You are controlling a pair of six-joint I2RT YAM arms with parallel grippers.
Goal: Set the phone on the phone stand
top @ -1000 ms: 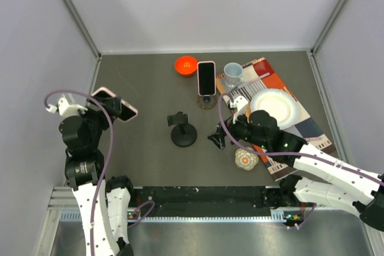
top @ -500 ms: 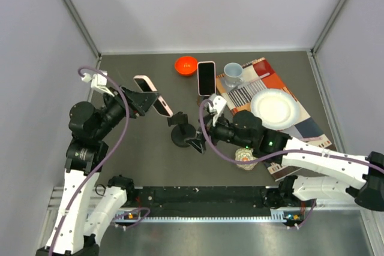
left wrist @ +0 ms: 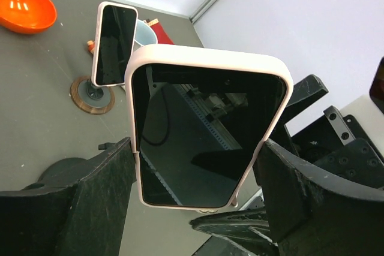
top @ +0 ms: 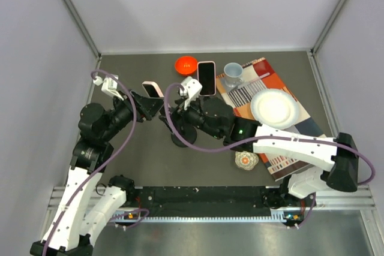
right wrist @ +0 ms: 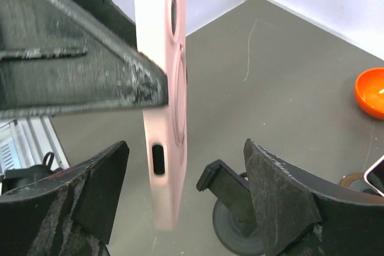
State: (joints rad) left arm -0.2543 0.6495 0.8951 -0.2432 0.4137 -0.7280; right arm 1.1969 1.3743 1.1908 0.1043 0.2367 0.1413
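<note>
My left gripper [top: 150,98] is shut on the phone [top: 152,89], a dark-screened handset in a pink case, and holds it in the air left of centre. In the left wrist view the phone [left wrist: 204,130] sits clamped by its long edges between the black fingers [left wrist: 90,190]. My right gripper [top: 171,113] has come in from the right. Its jaws stand open on either side of the phone's lower end [right wrist: 163,166], with gaps on both sides. The black phone stand [right wrist: 234,202] stands on the table just below and behind; its base [top: 180,142] shows under my right arm.
A second phone [top: 206,77] rests on a round-based stand at the back. An orange bowl [top: 186,64] is beside it. A cup [top: 233,73] and a white plate [top: 273,107] sit on a patterned mat [top: 300,127]. A small round coaster [top: 246,160] lies near the front.
My left arm swung the phone from the far left toward the centre. My right arm moved left past the stand, and its jaws now flank the phone's lower end, slightly narrower than before.
</note>
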